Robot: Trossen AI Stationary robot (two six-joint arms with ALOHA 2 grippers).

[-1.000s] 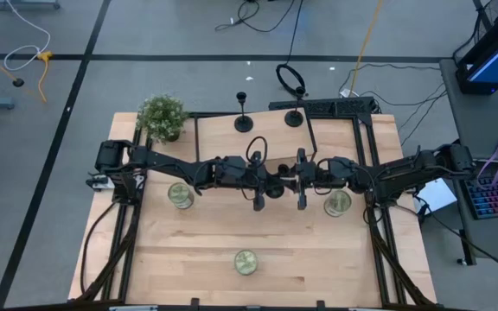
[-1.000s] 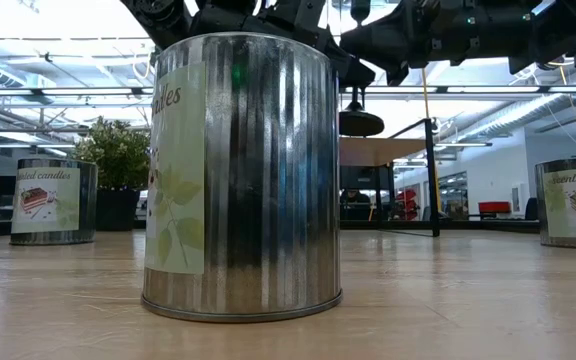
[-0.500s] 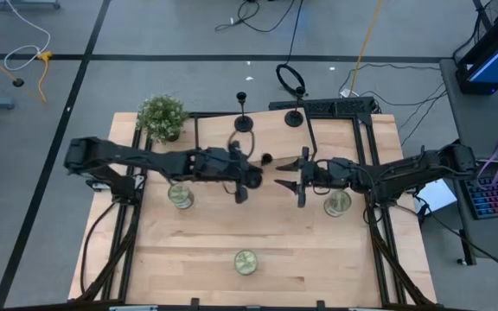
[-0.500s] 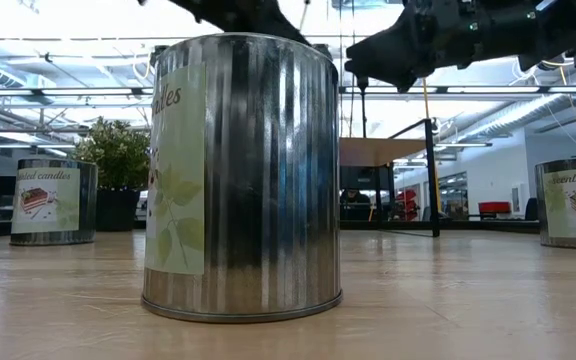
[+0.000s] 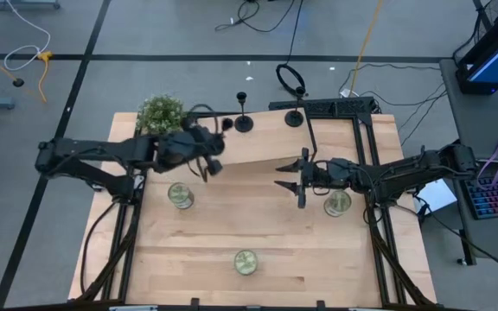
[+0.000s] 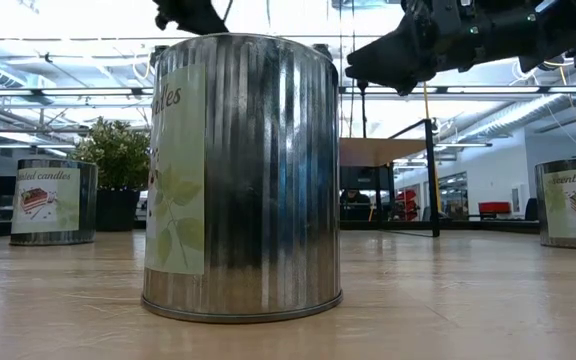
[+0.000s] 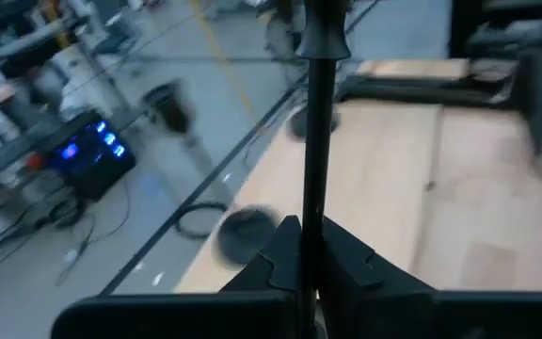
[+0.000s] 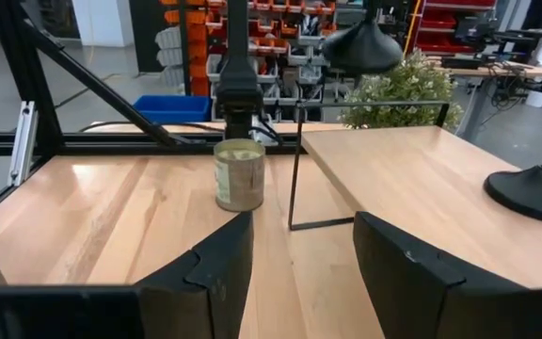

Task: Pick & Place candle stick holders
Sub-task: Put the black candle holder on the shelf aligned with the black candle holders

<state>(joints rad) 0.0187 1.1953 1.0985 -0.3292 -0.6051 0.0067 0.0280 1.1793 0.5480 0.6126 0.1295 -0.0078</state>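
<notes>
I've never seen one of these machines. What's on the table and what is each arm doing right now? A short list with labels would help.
Table: wooden top
Left tool: shut on the thin stem of a candle stick holder, carried near the table's back left
Right tool: open and holding nothing, over the middle of the table
Other candle stick holders: two standing at the back edge
Candle tins: three, at the left, right and front centre
Potted plant: back left corner
</notes>
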